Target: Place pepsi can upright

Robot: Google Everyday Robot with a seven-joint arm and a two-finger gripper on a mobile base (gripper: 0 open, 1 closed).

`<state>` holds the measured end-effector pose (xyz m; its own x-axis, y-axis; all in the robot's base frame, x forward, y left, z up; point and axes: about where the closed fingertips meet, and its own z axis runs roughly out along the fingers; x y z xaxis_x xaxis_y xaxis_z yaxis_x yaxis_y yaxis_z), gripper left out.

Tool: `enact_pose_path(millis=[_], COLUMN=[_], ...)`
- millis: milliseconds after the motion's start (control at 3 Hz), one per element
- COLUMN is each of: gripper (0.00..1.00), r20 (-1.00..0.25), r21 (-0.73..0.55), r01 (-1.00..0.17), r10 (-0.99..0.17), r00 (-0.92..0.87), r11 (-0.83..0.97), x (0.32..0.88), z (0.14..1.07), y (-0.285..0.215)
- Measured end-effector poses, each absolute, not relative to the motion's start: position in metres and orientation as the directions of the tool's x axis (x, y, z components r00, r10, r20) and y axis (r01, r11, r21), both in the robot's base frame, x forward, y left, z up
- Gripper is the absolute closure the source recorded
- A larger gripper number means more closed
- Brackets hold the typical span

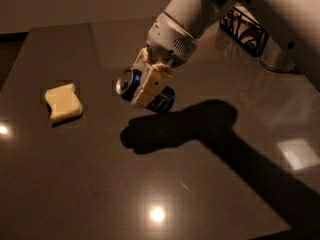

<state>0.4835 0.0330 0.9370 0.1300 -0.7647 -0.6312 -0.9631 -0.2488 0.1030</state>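
Yellow sponge (63, 102), wire rack (243, 26) on dark table (90, 184)

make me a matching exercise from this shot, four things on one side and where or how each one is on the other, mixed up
Things:
1. pepsi can
2. gripper
3. yellow sponge
4. black wire rack

Places or states:
A. lying flat on the table, at the left
B. at the back right, beyond the arm
C. held tilted, lifted off the table, one silver end facing left
D. over the middle of the table, jaws shut on the can

Pairs: 1-C, 2-D, 3-A, 4-B
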Motion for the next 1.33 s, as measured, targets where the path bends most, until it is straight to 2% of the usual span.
enact_pose_path(millis=[667, 1333], gripper=[1.0, 1.0], r20=[-0.765, -0.882], r21=[0.133, 0.11], r01=[-0.985, -0.993], r10=[-0.643, -0.464], r00=[-0.031, -0.083], r11=[-0.11, -0.031], x=[0.499, 0.514], z=[0.936, 0.929], y=[0.034, 0.034])
